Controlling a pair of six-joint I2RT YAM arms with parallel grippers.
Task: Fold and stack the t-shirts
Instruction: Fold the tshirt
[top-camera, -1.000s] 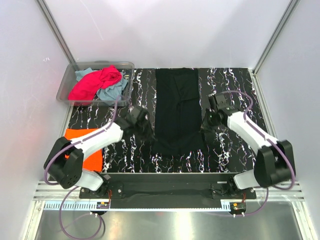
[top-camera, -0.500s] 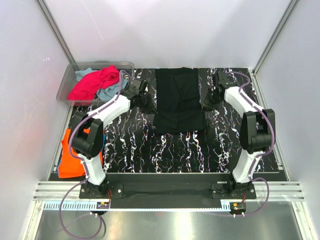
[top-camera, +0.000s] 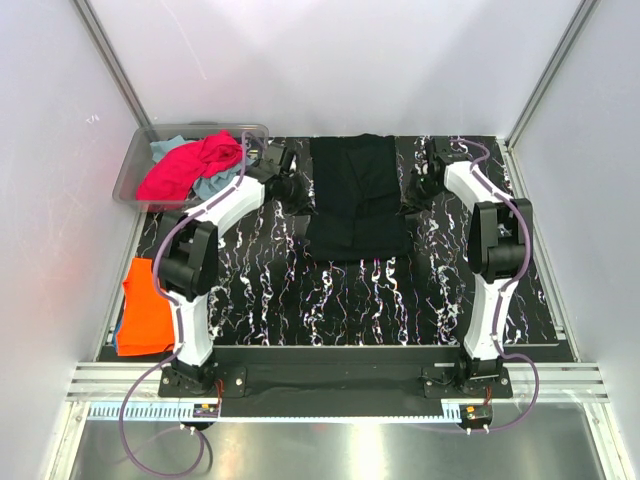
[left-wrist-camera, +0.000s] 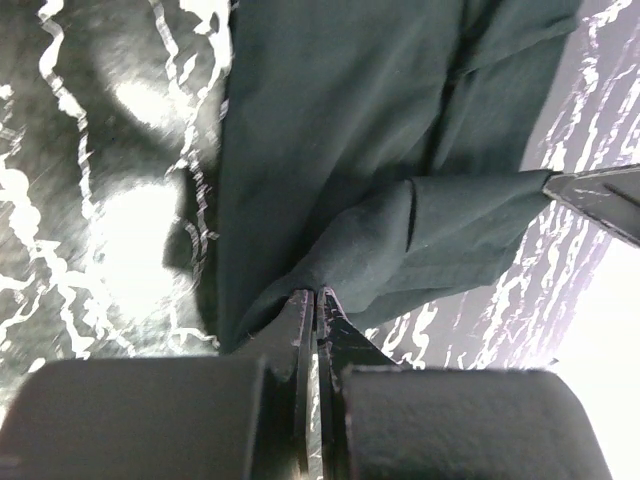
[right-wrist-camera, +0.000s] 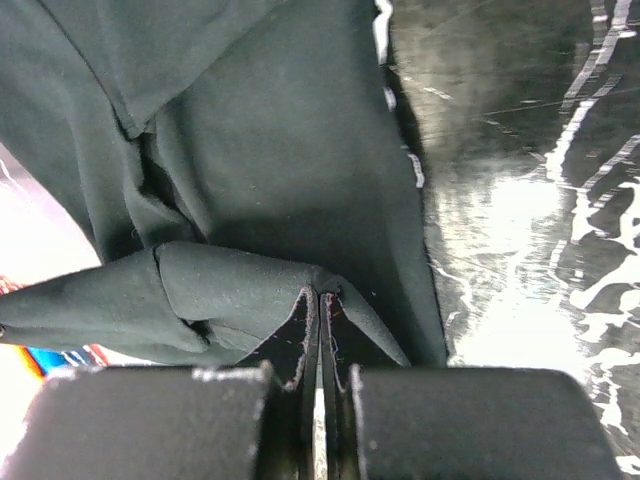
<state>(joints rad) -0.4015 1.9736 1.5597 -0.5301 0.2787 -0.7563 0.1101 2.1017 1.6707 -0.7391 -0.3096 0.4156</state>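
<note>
A large black t-shirt (top-camera: 358, 195) lies at the far middle of the table, its near part doubled over toward the back. My left gripper (top-camera: 303, 200) is shut on a pinch of its left edge (left-wrist-camera: 400, 240). My right gripper (top-camera: 408, 206) is shut on its right edge (right-wrist-camera: 230, 290). In the left wrist view my left gripper (left-wrist-camera: 316, 293) pinches the black cloth, and the right gripper's fingers (left-wrist-camera: 600, 195) hold the far corner of the same fold. In the right wrist view my right gripper (right-wrist-camera: 320, 292) pinches the cloth too. An orange t-shirt (top-camera: 145, 315) lies at the table's left edge.
A clear plastic bin (top-camera: 140, 150) stands at the back left, holding a magenta-pink t-shirt (top-camera: 190, 165) over a light teal-blue one (top-camera: 215, 186). White walls close in on three sides. The black marbled tabletop (top-camera: 350, 300) shows in front of the black shirt.
Both grippers have carried the black shirt's near hem away from the bases toward the back, so the shirt now lies shorter. The left arm has swung off the orange shirt.
</note>
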